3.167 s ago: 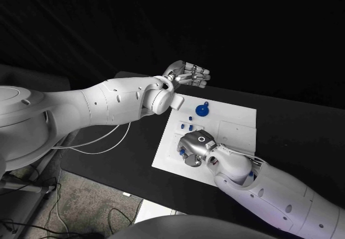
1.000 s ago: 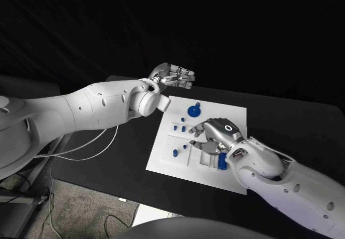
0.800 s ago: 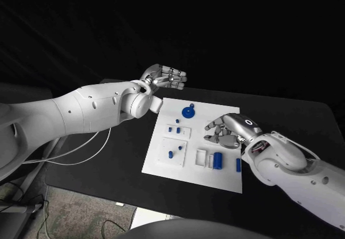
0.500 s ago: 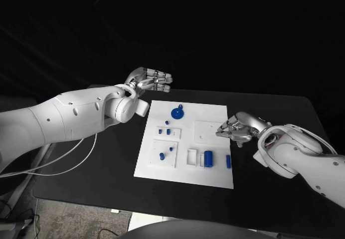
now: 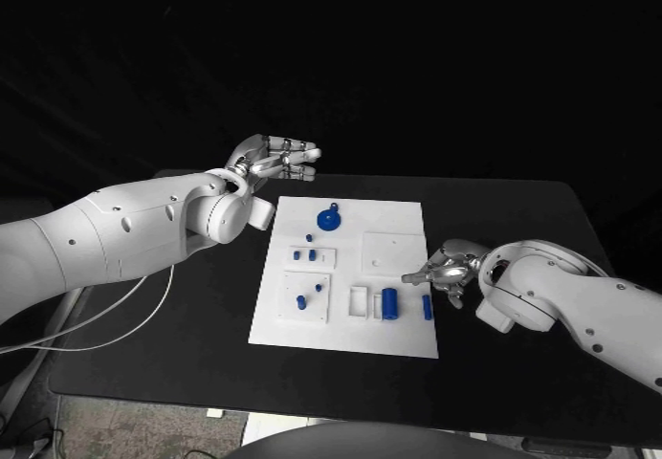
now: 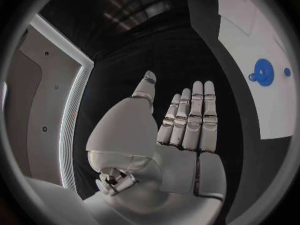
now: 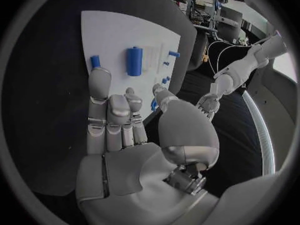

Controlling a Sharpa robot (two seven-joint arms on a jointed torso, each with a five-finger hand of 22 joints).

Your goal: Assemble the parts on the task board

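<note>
While right hand hovered at board's 3 o'clock edge, fingers apart, empty; left hand idle, empty, at 11. Task board mid-table; blue cylinder lay at 5 o'clock. Advice: approach cylinder from above, pinch mid-length.

Left hand raised, fingers loosely curled, empty — right hand low, fingers partly curled, empty

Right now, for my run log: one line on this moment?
left hand: open, off board | right hand: empty, at task board edge | parts on board
</note>
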